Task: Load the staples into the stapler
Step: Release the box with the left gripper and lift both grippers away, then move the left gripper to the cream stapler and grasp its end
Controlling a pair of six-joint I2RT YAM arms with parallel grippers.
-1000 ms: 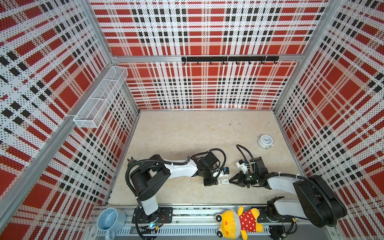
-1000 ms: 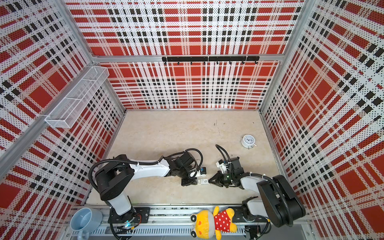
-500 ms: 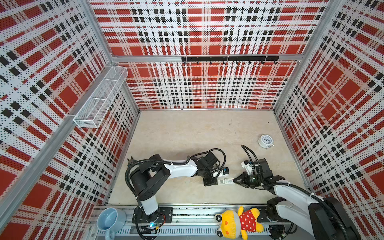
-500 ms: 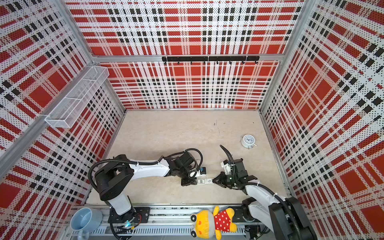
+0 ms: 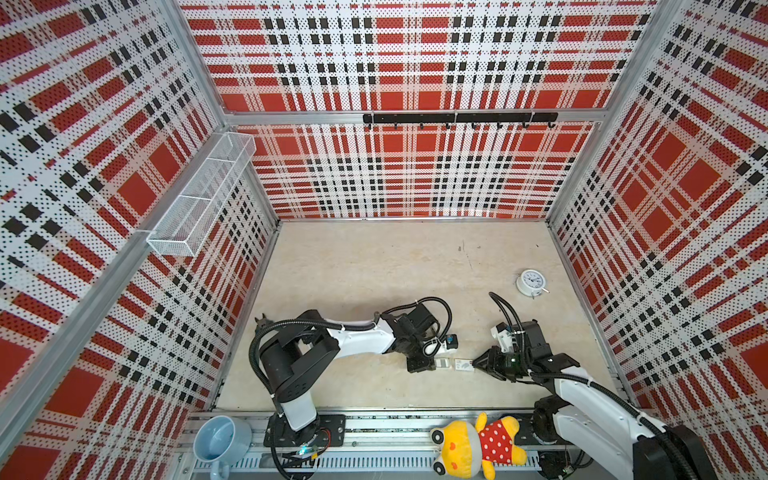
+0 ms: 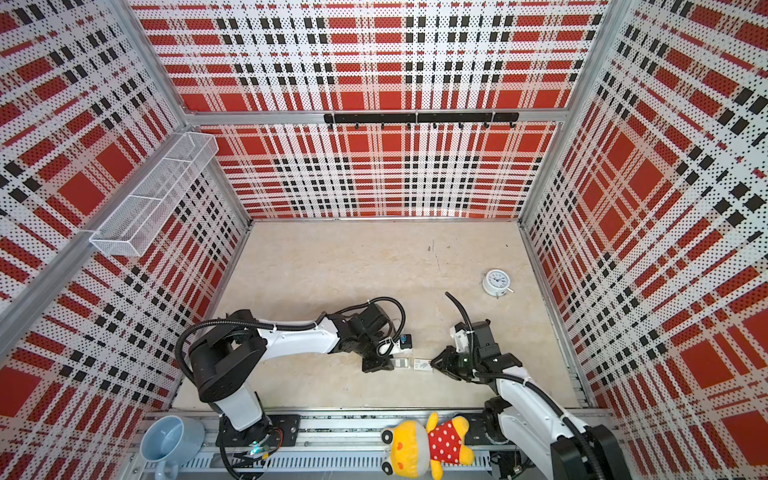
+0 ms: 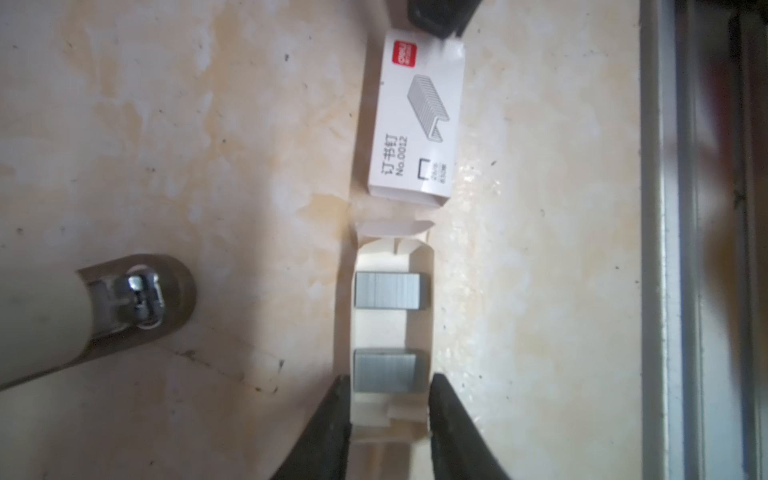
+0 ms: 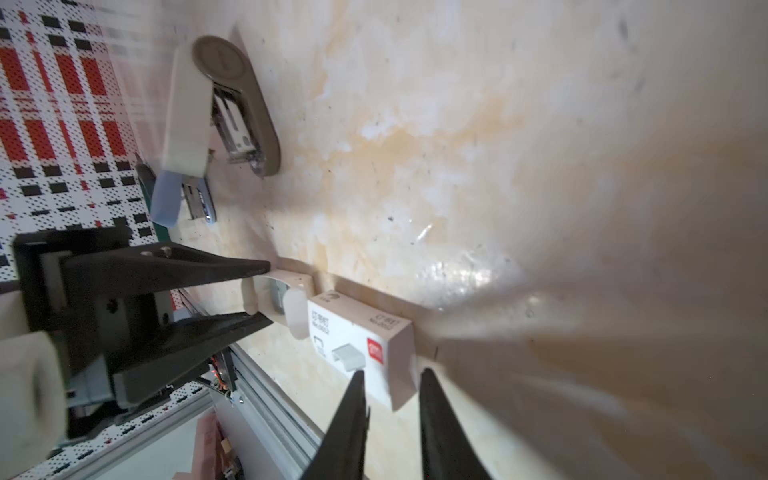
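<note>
Two silver-grey blocks of staples [image 7: 390,291] lie in a little white card tray [image 7: 420,332] on the floor. My left gripper [image 7: 390,377] straddles the tray's near end, its fingers [image 7: 338,415] easing open off both tray walls. The white printed sleeve [image 8: 357,340] with the red mark lies on the floor just off the tray's far end. My right gripper [image 8: 392,371] stands open just short of the sleeve's far corner, holding nothing. The light-blue stapler [image 8: 168,199] lies beyond the left gripper. In both top views the tray [image 5: 443,363] and sleeve [image 5: 464,365] sit between the two grippers.
A grey-beige stapler [image 8: 216,108] lies beside the light-blue one. A white alarm clock [image 5: 531,282] stands at the right. A plush toy [image 5: 478,446] and blue mug [image 5: 220,440] sit on the front rail [image 7: 665,249]. A wire basket [image 5: 199,203] hangs on the left wall.
My right gripper has drawn back to the right and opened, leaving the sleeve on the floor off the tray's end. The left arm has stayed in place.
</note>
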